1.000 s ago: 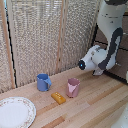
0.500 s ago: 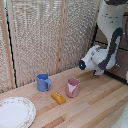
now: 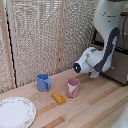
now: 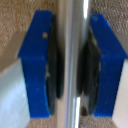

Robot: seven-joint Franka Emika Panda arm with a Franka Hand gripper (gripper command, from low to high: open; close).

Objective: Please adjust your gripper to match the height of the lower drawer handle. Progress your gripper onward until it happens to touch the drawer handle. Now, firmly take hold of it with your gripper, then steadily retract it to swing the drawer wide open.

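In the wrist view a thin silver drawer handle (image 4: 75,25) runs straight between my two dark blue fingers (image 4: 35,60). My gripper (image 4: 73,67) is shut on this bar, with the dark pads pressing it from both sides. Behind it shows the brown drawer front (image 4: 14,12). In the exterior view the bulky white arm (image 3: 102,55) reaches to the dark brown drawer unit (image 3: 120,70) at the exterior view's right. There the arm's own wrist hides the fingers and the handle. Which drawer front this is cannot be told.
On the wooden table (image 3: 95,107) stand a blue cup (image 3: 43,82), a pink cup (image 3: 73,87) and a small orange block (image 3: 58,98). A white plate (image 3: 15,112) lies at the exterior view's lower left. A woven screen (image 3: 40,35) stands behind.
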